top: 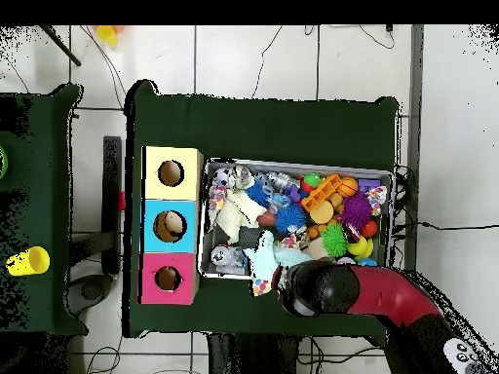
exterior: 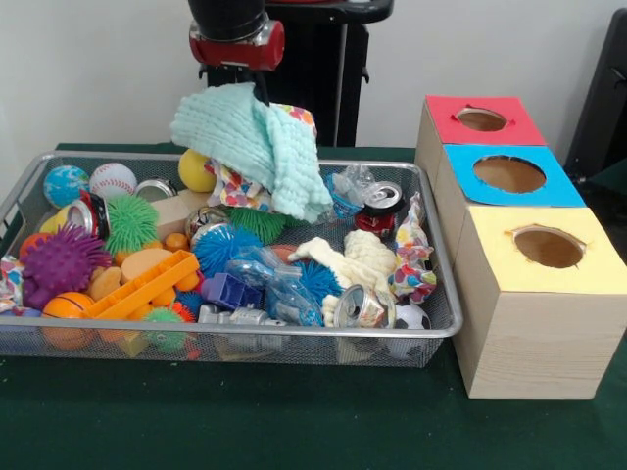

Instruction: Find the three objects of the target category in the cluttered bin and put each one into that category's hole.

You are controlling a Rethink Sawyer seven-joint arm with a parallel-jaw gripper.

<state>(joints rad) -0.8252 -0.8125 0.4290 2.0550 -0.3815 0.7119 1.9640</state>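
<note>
Front view: the gripper [exterior: 257, 90] hangs over the back rim of the bin [exterior: 59, 157], its tips buried in a mint cloth [exterior: 250, 137] that dangles from it with a patterned cloth [exterior: 257, 186] draped beneath, so it looks closed on the mint cloth, though how wide it stands I cannot tell; the worry is that this is not a plush toy at all, and carrying it to the hole [exterior: 481, 118] in the red box [exterior: 485, 122] would put the wrong thing in; the loose folds could also slip free, or drag the patterned cloth out over the rim; no tiger or yellow plush shows plainly, and a cream soft lump [exterior: 358, 260] near the front right may be a toy or a cloth, I cannot say which; cans [exterior: 359, 305], spiky balls [exterior: 61, 262], an orange block [exterior: 142, 286] and crinkled plastic [exterior: 269, 279] lie heaped over whatever sits below, so the toys are likely buried; the blue box [exterior: 509, 176] and yellow box [exterior: 544, 245] stand just beside the red one, and their holes invite a wrong drop; in the overhead view the arm [top: 375, 292] covers the bin's near corner.
</note>
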